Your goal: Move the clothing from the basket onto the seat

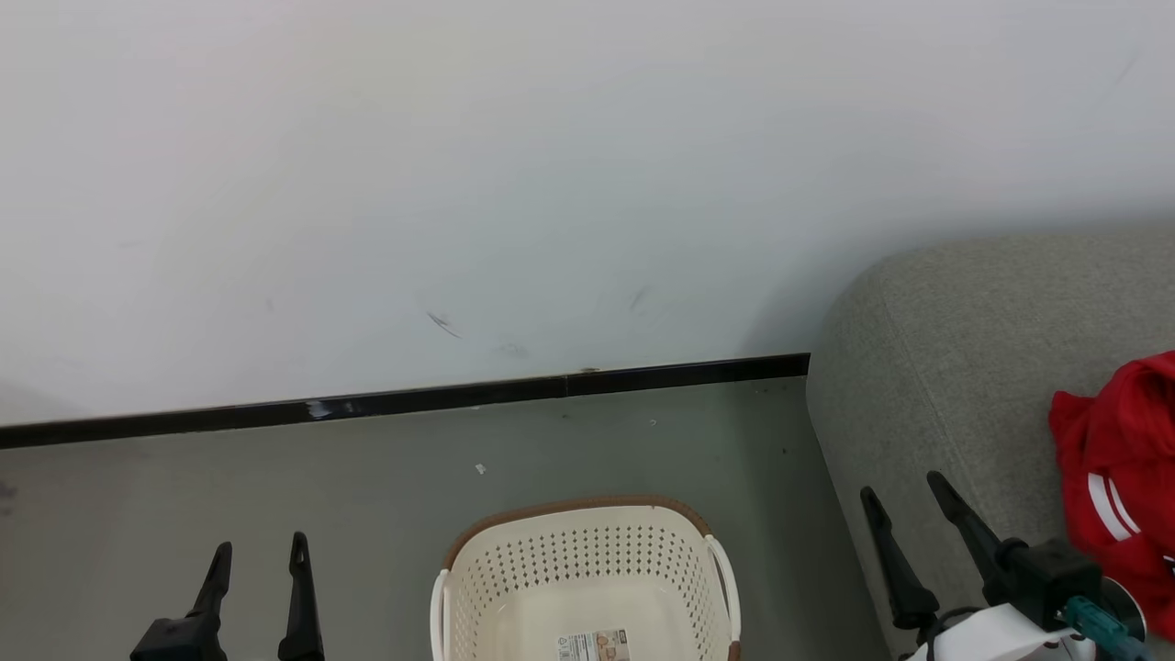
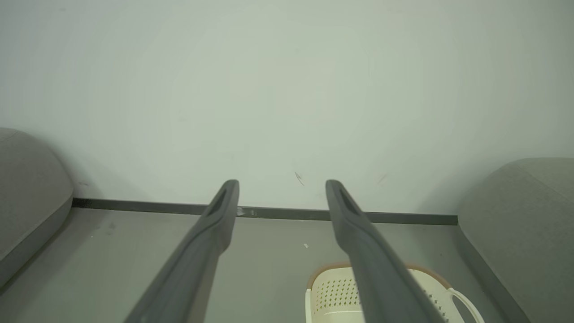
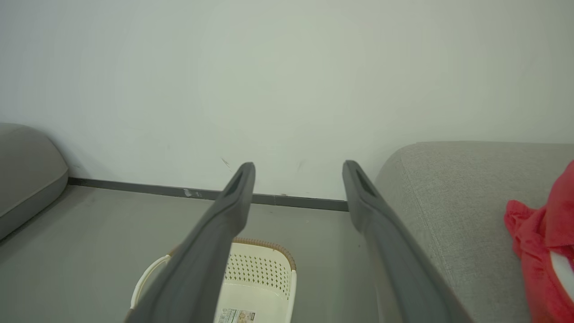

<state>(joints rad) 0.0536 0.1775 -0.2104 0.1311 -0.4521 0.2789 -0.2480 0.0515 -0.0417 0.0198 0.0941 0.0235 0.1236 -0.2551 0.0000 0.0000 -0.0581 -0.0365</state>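
The left gripper and right gripper stand wide, empty. The basket sits between them; the clothing lies on the seat, right of the right gripper.

Looking along the right gripper, its two dark fingers stand spread wide apart, pointing at the pale wall and the dark skirting at its foot. Down low sits the basket on the grey floor — brown rim, perforated side, a label on its pale bottom, one finger crossing in front of it. Over on the right, the seat carries the clothing — a red heap with a flash of white at the picture's edge, and a second grey cushion rounds in at far left.
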